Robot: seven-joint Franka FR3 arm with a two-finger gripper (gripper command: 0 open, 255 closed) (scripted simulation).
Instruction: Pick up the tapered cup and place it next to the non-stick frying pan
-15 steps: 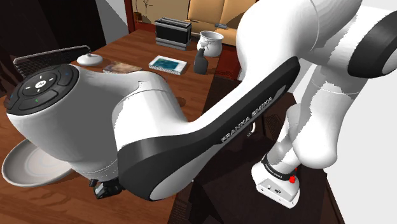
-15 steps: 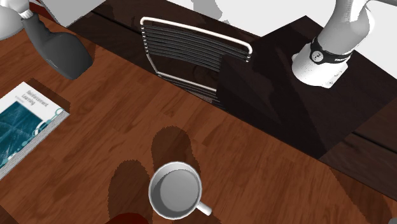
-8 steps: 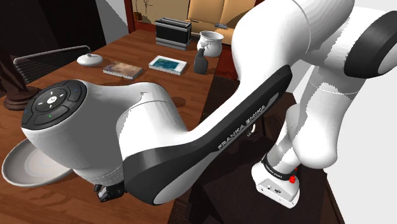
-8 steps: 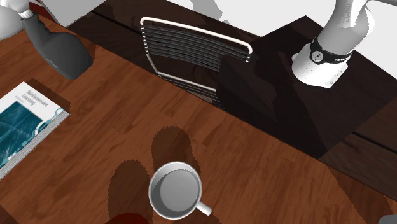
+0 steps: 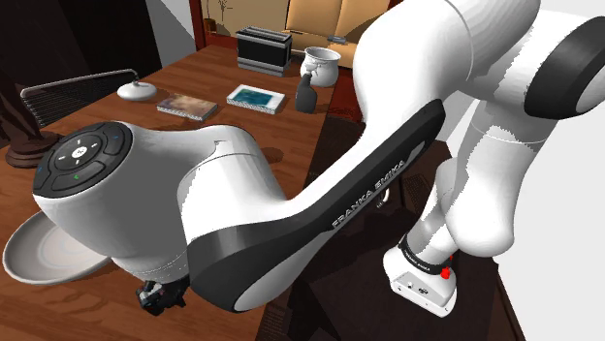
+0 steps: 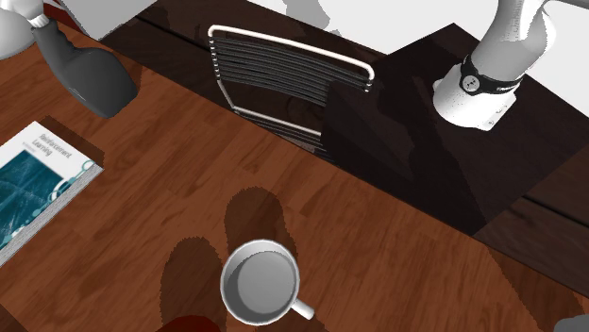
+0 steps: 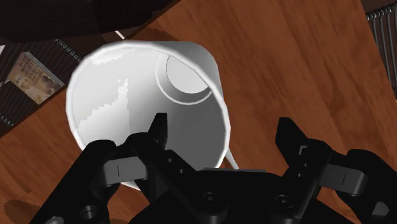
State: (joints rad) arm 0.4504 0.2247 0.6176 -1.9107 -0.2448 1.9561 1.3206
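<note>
Shoulder view: shows the white arm [image 5: 233, 184] folded far down over the near end of the wooden table [image 5: 218, 70], presumably to bring the claw [image 5: 160, 295] onto its target from above. Puts that claw low, just beside a wide, shallow white dish, near a dark lamp base [image 5: 29, 150]. Leaves a white pot [image 5: 320, 64] and a dark bottle [image 5: 306, 94] at the far end, well apart from the work. Second exterior view: looks down on the same table [image 6: 396, 236] and takes in a grey-white mug [image 6: 260, 280] with a side handle, upright, between a teal book [image 6: 38, 179] and the dark stand [image 6: 406, 141] bearing the arm's base [image 6: 481, 90]; probably a separate vessel, not the task's own. Wrist view: looks obliquely into the cup [image 7: 127, 95], wide at the rim and narrowing to a small round floor. Finds the claw [image 7: 222, 121] released, fingers [image 7: 158, 137] spread wide, one over the cup's hollow and the other outside, with the near wall between them. Cannot tell whether either finger touches that wall; shows no clasp. Suggests a pinch on the rim as the plan, hence the wide spread and the steep approach. Reads as the grasping step, with lifting and setting down beside the frying pan not yet done.
</note>
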